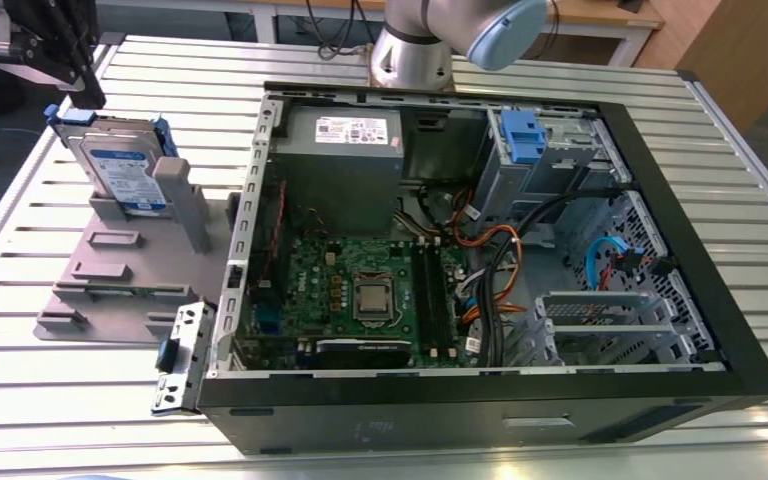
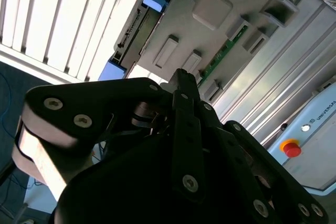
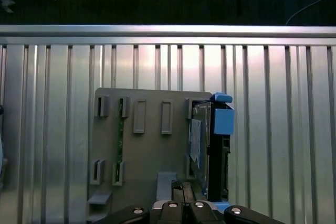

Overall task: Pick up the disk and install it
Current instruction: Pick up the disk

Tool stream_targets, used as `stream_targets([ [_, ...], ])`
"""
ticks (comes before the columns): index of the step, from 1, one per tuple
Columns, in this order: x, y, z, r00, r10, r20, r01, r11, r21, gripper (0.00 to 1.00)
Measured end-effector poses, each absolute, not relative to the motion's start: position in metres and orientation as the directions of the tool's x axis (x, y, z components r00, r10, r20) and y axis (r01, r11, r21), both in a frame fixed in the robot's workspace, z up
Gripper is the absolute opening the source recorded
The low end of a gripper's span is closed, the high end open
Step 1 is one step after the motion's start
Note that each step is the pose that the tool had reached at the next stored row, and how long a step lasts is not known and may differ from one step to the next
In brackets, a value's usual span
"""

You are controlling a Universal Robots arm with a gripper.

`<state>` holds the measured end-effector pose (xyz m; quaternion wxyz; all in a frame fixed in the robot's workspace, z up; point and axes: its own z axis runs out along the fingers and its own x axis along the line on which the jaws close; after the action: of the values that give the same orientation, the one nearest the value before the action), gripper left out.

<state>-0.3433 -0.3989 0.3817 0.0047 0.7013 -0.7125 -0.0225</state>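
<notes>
Gripper (image 1: 88, 95) hangs at the exterior view's left, fingers pressed together on nothing; in both wrist views the two black fingertips (image 3: 176, 190) meet with no gap. Just below it, not touching: the disk (image 1: 120, 170), upright on edge in a slot of the grey fixture (image 1: 117, 270), blue bracket around its edges, label facing the exterior camera. Fixture lies flat on the slatted metal table (image 1: 91, 420), just beside the case. Blue-latched drive cage (image 1: 524, 135) inside the case, far corner
</notes>
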Motion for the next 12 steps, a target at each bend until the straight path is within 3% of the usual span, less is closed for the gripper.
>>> stream_targets([
  [12, -0.3433, -0.3989, 0.3817, 0.001, -1.0, -0.025, -0.999, -0.002, 0.039, 0.11],
])
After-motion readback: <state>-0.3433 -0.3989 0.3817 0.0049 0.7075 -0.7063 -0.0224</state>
